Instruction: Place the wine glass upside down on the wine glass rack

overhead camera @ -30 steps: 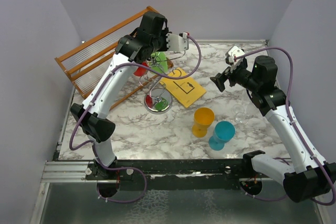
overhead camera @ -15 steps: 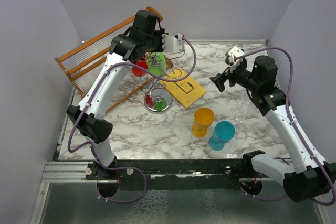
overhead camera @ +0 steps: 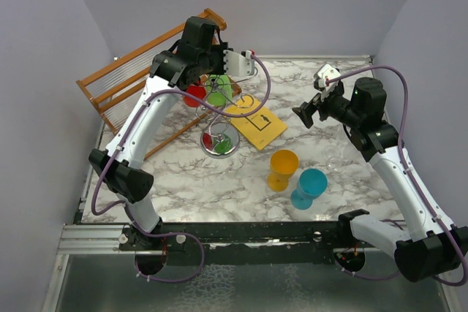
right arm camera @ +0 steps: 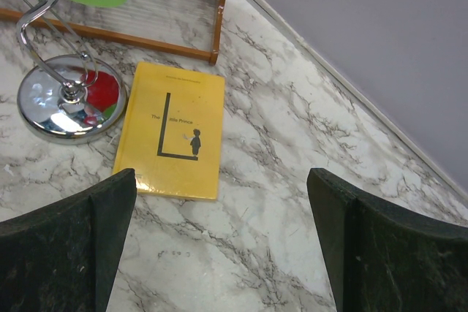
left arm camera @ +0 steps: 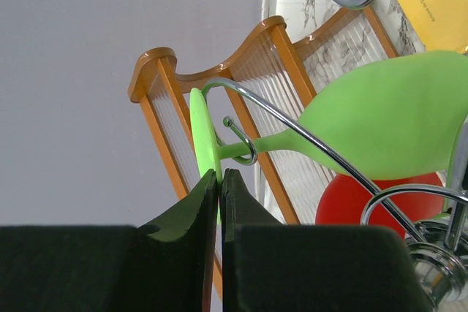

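Observation:
The green wine glass (overhead camera: 218,91) hangs upside down, its stem inside a curled loop of the silver wire wine glass rack (overhead camera: 219,140). In the left wrist view its bowl (left arm camera: 387,118) hangs beyond the rack's wire arm (left arm camera: 292,126). My left gripper (left arm camera: 220,174) is shut on the edge of the glass's thin round foot (left arm camera: 203,137), high over the rack (overhead camera: 216,71). A red glass (left arm camera: 373,199) hangs on the rack too (overhead camera: 194,96). My right gripper (right arm camera: 221,180) is open and empty, held above the table at the right (overhead camera: 306,112).
A yellow book (overhead camera: 256,122) lies right of the rack's base (right arm camera: 62,100). An orange cup (overhead camera: 282,169) and a teal glass (overhead camera: 309,186) stand at the front middle. A brown wooden slatted rack (overhead camera: 139,78) leans at the back left.
My left gripper has barely moved; the green glass was already at the rack. The right arm has not moved.

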